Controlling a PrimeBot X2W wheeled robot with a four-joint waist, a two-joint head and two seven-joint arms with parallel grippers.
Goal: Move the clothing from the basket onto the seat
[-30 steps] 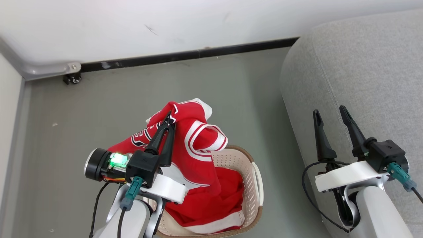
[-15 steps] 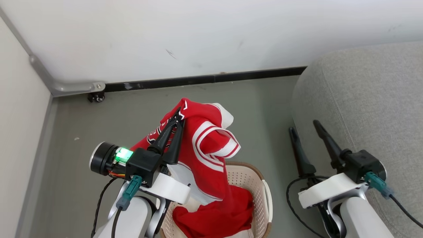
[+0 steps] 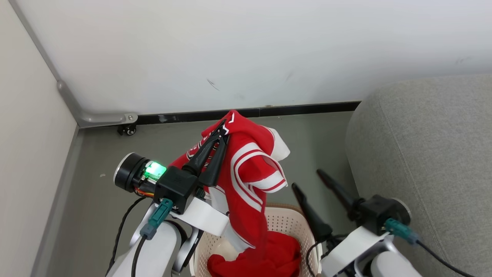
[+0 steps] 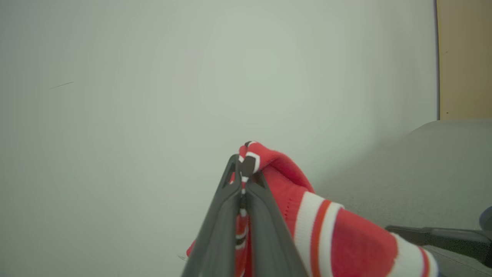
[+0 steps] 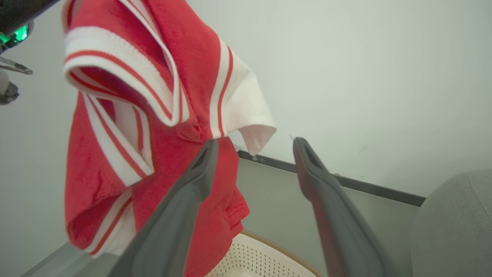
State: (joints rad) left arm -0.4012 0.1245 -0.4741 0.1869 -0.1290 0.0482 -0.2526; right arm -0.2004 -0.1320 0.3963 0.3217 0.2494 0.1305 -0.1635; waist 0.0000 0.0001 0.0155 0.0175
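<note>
L gripper (image 3: 224, 130) fingers clamped on red jersey (image 3: 250, 173) above basket (image 3: 286, 221). Jersey hangs w/ long axis vertical, lower end down at other red garment (image 3: 269, 261) inside. R gripper (image 3: 306, 179) fingers apart, empty, near seat (image 3: 423, 154).

Red clothing (image 3: 250, 169) in the tight left claw (image 3: 225, 129) above the basket (image 3: 286, 222), right claw (image 3: 306, 179) agape.

One garment (image 3: 250, 169) hung from my left gripper (image 3: 224, 130) above the basket (image 3: 282, 225), its tail trailing in onto the second garment (image 3: 269, 259). My right gripper (image 3: 306, 179) stood to the hanging cloth's right, between it and the seat (image 3: 430, 161), with the wall (image 3: 230, 57) behind.
</note>
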